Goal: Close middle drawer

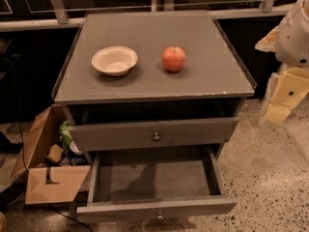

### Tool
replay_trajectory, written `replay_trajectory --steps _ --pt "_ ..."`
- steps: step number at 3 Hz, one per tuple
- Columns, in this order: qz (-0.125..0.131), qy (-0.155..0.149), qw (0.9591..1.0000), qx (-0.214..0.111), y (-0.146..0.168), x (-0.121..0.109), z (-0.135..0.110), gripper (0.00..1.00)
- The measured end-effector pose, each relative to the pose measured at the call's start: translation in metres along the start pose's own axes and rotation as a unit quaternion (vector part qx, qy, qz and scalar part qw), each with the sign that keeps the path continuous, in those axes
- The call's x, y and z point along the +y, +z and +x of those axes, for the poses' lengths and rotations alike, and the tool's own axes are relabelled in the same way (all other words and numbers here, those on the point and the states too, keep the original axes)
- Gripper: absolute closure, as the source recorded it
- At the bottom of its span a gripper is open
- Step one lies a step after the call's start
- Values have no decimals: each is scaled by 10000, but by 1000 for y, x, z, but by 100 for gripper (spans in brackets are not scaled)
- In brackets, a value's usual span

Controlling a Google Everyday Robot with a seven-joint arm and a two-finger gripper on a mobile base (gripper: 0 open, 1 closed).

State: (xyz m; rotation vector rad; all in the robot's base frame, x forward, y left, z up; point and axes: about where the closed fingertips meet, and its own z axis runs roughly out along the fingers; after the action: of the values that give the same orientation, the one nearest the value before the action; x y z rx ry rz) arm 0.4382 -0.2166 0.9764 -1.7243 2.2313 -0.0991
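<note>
Middle drawer (157,208) is seen pulled far out at bottom centre of the frame, its brass knob (159,215) near the lower edge. Top drawer (154,133) above is slightly out. Bowl (115,60) and apple (173,58) are set apart on the cabinet top (207,83). Gripper (285,96) is held at the right edge, well apart from the drawer; it is open.

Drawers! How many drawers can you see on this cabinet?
2. The upper drawer sits slightly out under the cabinet top; the middle drawer below is pulled far out. Another may hide underneath. The tool hangs to the right.
</note>
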Motion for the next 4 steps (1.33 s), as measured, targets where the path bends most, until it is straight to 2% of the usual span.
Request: replay_trajectory --steps 1,4 --pt "0 0 10000 0 0 0 0 1" --pt "1 0 10000 0 0 0 0 69"
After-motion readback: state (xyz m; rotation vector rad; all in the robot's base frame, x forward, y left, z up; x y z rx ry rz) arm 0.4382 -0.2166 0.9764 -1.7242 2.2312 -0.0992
